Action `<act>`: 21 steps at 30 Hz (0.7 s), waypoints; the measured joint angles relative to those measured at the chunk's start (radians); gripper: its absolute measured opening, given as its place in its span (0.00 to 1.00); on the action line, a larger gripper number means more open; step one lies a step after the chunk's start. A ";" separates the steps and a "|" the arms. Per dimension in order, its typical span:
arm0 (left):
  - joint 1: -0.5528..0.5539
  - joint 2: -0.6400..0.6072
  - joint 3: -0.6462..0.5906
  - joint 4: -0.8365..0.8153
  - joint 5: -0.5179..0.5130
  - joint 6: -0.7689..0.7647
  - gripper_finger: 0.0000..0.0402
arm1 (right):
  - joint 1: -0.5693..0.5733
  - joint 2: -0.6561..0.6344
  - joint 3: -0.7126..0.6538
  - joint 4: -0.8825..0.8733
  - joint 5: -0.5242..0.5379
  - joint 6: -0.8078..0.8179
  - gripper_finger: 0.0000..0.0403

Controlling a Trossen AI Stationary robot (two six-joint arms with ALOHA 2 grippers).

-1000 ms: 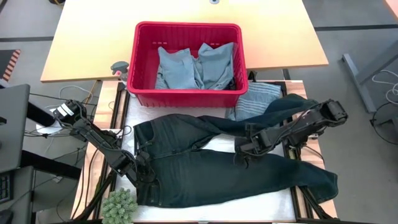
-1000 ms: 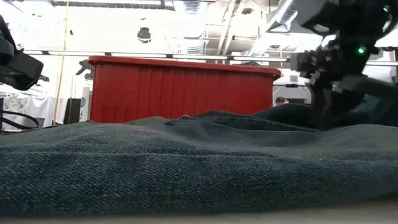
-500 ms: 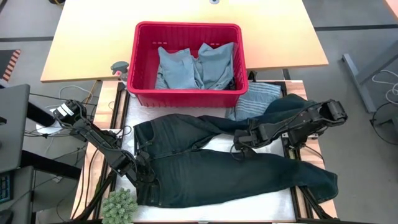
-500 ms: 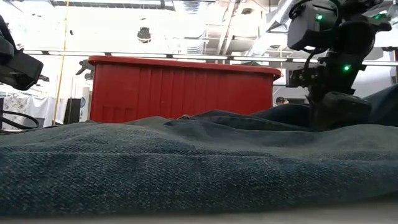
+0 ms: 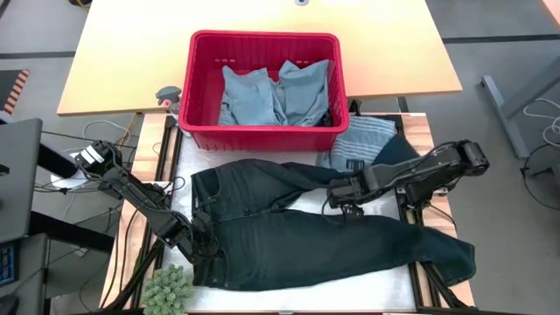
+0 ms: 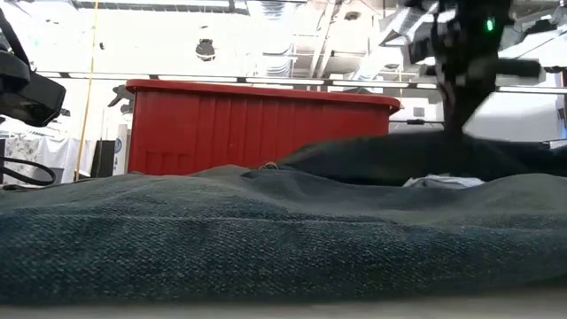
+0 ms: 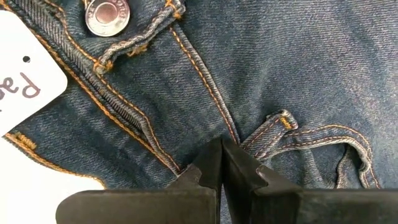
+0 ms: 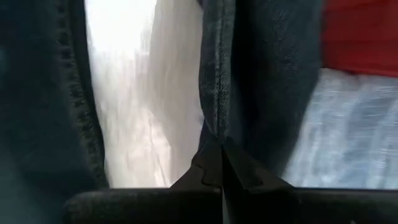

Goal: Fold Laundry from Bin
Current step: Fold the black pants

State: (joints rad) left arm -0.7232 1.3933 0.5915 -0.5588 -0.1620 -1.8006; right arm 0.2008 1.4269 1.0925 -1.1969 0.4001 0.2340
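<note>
A pair of dark blue jeans (image 5: pixel 297 232) lies spread on the white table top, waist toward the left, legs toward the right. My left gripper (image 5: pixel 199 247) is shut on the waist. My right gripper (image 5: pixel 339 198) is shut on the far leg, which rises as a dark fold in the low view (image 6: pixel 399 158). The red bin (image 5: pixel 264 131) stands at the far side and holds light blue garments (image 5: pixel 276 94). A grey-blue striped garment (image 5: pixel 363 140) lies beside the bin's right corner, partly under the jeans' leg. My left gripper pinches the jeans' front just below the waistband (image 7: pixel 214 134) between its two fingers, near the fly and a belt loop (image 7: pixel 280 121). The fingers slant down onto the cloth, which lies flat on the table. My right gripper pinches a seamed edge of the far leg (image 8: pixel 214 124) between its two fingers, about midway along the leg. The held part is raised off the table (image 6: pixel 390 155). The rest of the leg slopes down to the table on both sides.
A white tag (image 7: pixel 25 81) and a metal button (image 7: pixel 104 11) sit at the jeans' waist. A small green plant (image 5: pixel 166 287) stands at the near left corner. A wooden table (image 5: pixel 122 52) lies beyond the bin. The table's rails run along both sides.
My right gripper has gone up and toward the far edge, having closed on the far leg. The held part of the leg has lifted off the table, and the leg's end has been drawn in from the right. My left gripper and the waist have stayed put.
</note>
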 joint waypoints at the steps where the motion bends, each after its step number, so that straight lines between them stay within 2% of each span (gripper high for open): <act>1: 0.000 0.000 0.000 0.000 0.005 0.000 0.00 | 0.000 0.000 0.037 -0.033 -0.010 -0.002 0.05; 7: 0.001 0.000 0.000 -0.001 0.016 0.001 0.00 | -0.043 -0.001 0.241 -0.260 -0.186 -0.030 0.04; 10: 0.001 0.000 0.000 0.000 0.018 0.001 0.00 | -0.069 -0.001 0.327 -0.377 -0.195 -0.028 0.04; 15: 0.001 0.000 0.000 -0.001 0.020 0.001 0.00 | -0.134 -0.074 0.431 -0.376 -0.259 0.023 0.04; 18: 0.001 -0.001 0.000 -0.001 0.020 0.002 0.00 | -0.185 -0.133 0.459 -0.340 -0.449 0.023 0.04; 21: 0.001 -0.001 0.000 -0.002 0.021 0.012 0.00 | -0.269 -0.188 0.466 -0.337 -0.528 0.033 0.04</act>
State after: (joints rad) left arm -0.7227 1.3926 0.5915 -0.5607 -0.1412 -1.7884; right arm -0.0681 1.2386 1.5581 -1.5341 -0.1281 0.2674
